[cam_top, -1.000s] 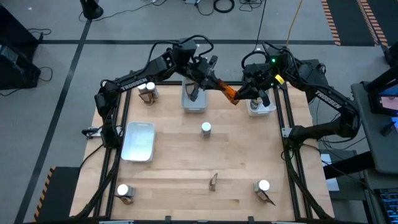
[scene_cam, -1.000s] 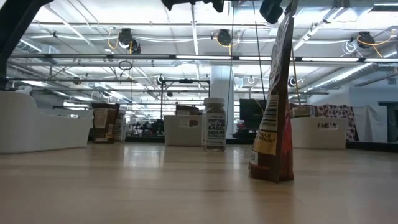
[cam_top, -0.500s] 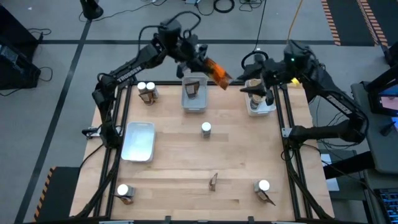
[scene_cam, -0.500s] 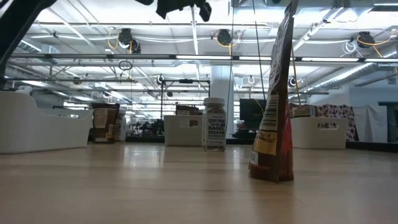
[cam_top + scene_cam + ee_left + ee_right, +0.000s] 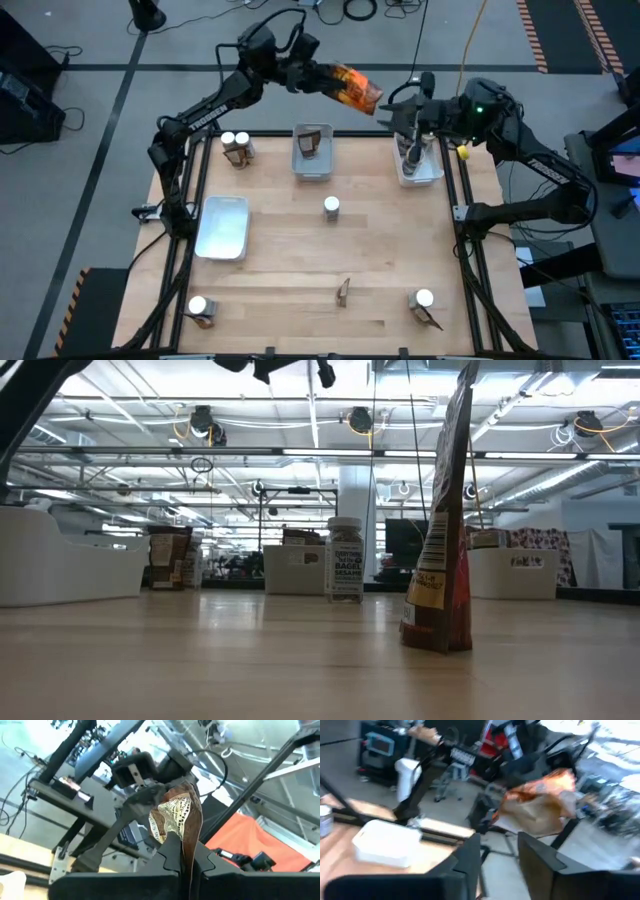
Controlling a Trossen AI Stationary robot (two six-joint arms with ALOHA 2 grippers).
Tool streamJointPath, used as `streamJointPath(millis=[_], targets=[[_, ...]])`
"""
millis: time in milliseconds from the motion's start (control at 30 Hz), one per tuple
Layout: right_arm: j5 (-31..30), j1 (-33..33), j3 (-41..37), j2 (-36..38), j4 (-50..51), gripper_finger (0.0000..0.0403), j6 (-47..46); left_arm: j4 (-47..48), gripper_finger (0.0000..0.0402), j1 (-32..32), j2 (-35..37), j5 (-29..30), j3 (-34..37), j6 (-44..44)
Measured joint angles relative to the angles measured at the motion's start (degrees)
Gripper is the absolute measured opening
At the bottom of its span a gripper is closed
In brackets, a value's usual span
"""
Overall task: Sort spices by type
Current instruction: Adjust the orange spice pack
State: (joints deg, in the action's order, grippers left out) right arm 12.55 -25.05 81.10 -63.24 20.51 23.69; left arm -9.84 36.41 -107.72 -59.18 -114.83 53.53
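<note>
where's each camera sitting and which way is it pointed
High: above the table, looking straight down; both arms show, left gripper holding an orange packet.
Low: at table-top height, looking level across; a standing packet is closest.
Left wrist: past its own fingers, clamped on the packet.
Right wrist: past its open gripper, toward the same orange packet, shared with high.

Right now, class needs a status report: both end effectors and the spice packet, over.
Left end effector shut on orange packet, raised beyond the table's far edge. Right end effector open, empty, above far-right tray. Nothing in the way.
</note>
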Motion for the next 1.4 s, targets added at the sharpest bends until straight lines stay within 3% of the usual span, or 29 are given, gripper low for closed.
streamJointPath(millis=[233,533,700,1400], targets=[[-2.35,0.60,0.04,0.05,-2.48,0.0007,2.43,-0.14,0.0002,-0.12,0.00,0.70,0.04,0.20],[-2.55,0.59,0.04,-1.05,-2.47,0.0021,1.80,-0.15,0.0001,-0.86,0.00,0.83,0.04,0.85],[-6.81,1.56,0.04,-1.03,-2.58,0.0013,4.00,-0.09,0.0001,-1.08,0.00,0.97,0.04,1.58],[-7.10,1.54,0.04,-0.92,-5.52,0.0012,5.10,0.39,0.0001,-0.05,0.00,4.03,0.04,1.67]])
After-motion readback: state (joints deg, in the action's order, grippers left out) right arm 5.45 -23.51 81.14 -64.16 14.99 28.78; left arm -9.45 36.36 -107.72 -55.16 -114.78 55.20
